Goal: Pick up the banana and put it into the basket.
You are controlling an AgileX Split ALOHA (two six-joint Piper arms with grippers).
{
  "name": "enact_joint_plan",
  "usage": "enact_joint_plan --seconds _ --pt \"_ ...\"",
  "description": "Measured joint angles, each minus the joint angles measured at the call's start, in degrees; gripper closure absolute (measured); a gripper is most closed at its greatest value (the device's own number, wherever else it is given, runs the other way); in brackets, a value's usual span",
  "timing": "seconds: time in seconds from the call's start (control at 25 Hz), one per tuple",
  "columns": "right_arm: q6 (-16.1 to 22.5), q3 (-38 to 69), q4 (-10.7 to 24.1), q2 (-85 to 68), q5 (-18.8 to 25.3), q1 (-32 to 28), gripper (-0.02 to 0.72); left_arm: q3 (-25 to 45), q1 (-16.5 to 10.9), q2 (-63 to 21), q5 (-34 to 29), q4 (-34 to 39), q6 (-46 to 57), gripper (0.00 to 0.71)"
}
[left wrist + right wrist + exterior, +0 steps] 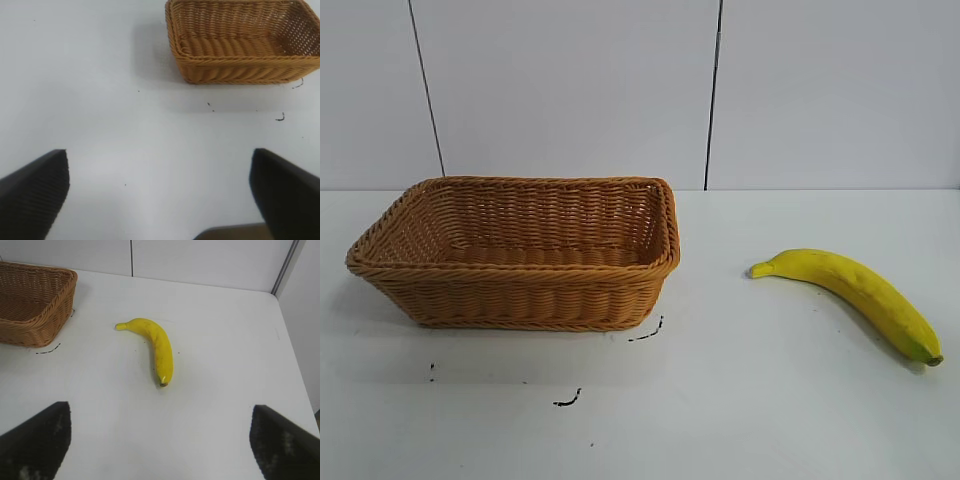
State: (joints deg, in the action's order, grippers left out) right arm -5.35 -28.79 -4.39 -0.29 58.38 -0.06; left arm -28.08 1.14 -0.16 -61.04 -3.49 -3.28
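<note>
Right gripper [160, 440] wide open, holding nothing; banana [855, 293] at basket's [520, 300] 3 o'clock. Grab mid-body, across the curve.

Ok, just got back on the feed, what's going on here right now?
Nothing is being handled yet. The banana lies on the white table, to the right of the basket in the exterior view and apart from it, and the basket has nothing in it. The right gripper is open, looking down at the banana from a distance. The left gripper is open too, above bare table with the basket ahead of it. The pick-up has not started.
</note>
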Motion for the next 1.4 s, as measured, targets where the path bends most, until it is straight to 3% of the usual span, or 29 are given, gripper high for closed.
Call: enact_joint_plan --seconds 0.48,0.76,1.2,1.4 --pt "0.0 -1.6 0.0 3.3 0.1 0.0 0.008 0.0 0.0 0.0 0.0 0.0 0.0 0.015" --pt "0.1 -14.4 -0.5 25.9 0.4 0.0 0.008 0.0 0.0 0.0 0.0 0.0 0.0 0.015" --pt "-0.3 -35.6 -0.6 64.7 7.4 0.0 0.008 0.0 0.0 0.0 0.0 0.0 0.0 0.015" --pt "-6.4 -42.4 -0.6 78.8 7.1 0.0 0.008 0.0 0.0 0.0 0.0 0.0 0.0 0.015"
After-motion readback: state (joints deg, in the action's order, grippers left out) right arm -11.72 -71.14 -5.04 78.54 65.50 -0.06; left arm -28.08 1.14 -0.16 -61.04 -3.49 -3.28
